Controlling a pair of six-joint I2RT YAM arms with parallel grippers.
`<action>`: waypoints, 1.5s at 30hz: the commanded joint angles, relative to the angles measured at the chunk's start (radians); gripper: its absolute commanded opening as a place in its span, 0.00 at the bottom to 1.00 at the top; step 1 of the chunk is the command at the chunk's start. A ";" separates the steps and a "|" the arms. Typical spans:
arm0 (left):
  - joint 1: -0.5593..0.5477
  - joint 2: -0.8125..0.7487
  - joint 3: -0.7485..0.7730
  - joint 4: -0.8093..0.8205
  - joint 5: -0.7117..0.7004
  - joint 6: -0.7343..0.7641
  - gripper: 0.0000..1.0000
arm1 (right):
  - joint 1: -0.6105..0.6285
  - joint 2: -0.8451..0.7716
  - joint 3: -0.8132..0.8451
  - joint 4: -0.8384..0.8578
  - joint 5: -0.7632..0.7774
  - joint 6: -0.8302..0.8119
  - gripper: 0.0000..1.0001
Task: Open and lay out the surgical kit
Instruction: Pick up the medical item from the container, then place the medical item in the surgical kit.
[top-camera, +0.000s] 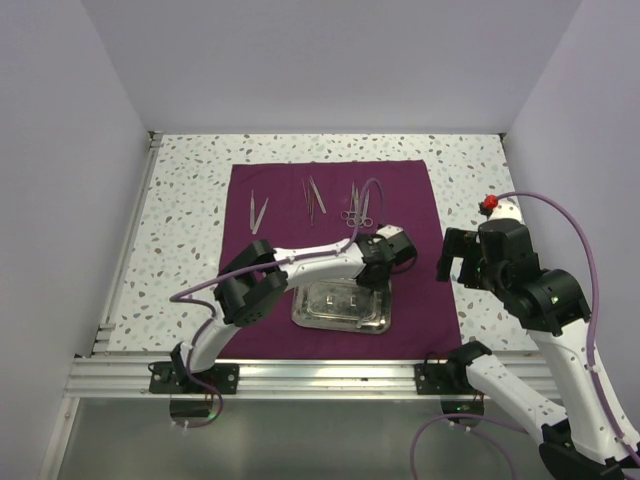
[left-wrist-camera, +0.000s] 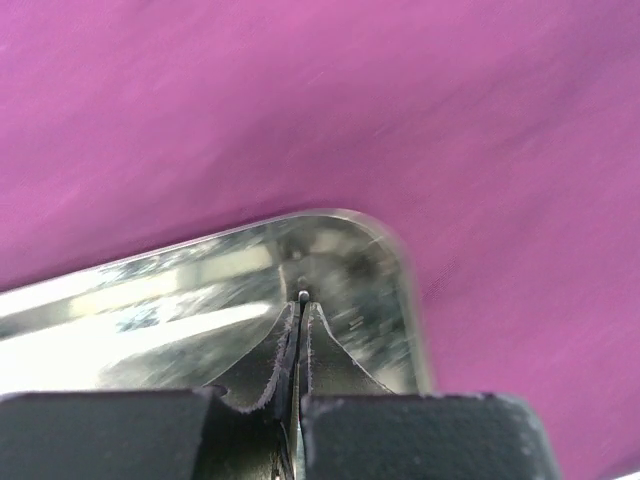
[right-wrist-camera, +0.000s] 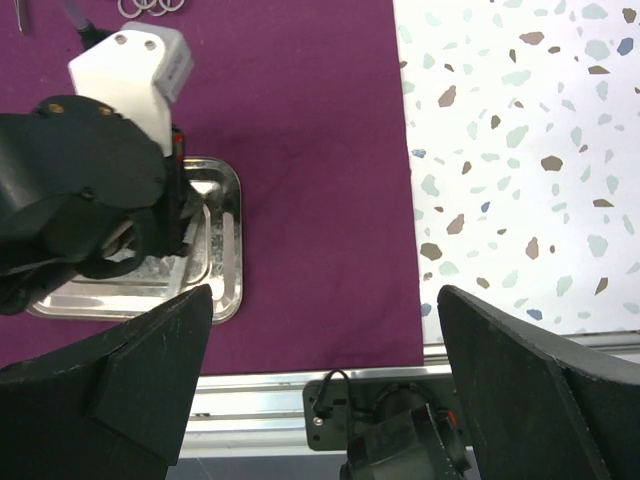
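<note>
A steel tray sits on a flattened maroon cloth, which spreads mostly beyond the tray. Further beyond the tray lie tweezers and ring-handled scissors. The left gripper hangs over the tray's far right corner, jaws pressed together on a thin silver instrument (which kind is unclear). Right of the tray, the right gripper gapes wide, holding nothing.

White tabletop, speckled with grey and brown chips. A dark purple cloth lies spread flat on it, beneath the fingers of the left gripper. The cloth's right edge runs between the fingers of the right gripper: cloth on one finger's side, bare tabletop on the other's.
</note>
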 joint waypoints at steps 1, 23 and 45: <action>0.033 -0.123 -0.047 -0.099 0.022 0.033 0.00 | 0.003 0.003 0.020 0.019 0.001 0.003 0.98; 0.690 -0.254 -0.059 0.078 -0.039 0.556 0.00 | 0.005 0.185 0.033 0.177 0.013 0.097 0.98; 0.848 -0.206 0.039 0.102 0.000 0.530 0.49 | 0.005 0.322 0.057 0.389 0.010 0.068 0.98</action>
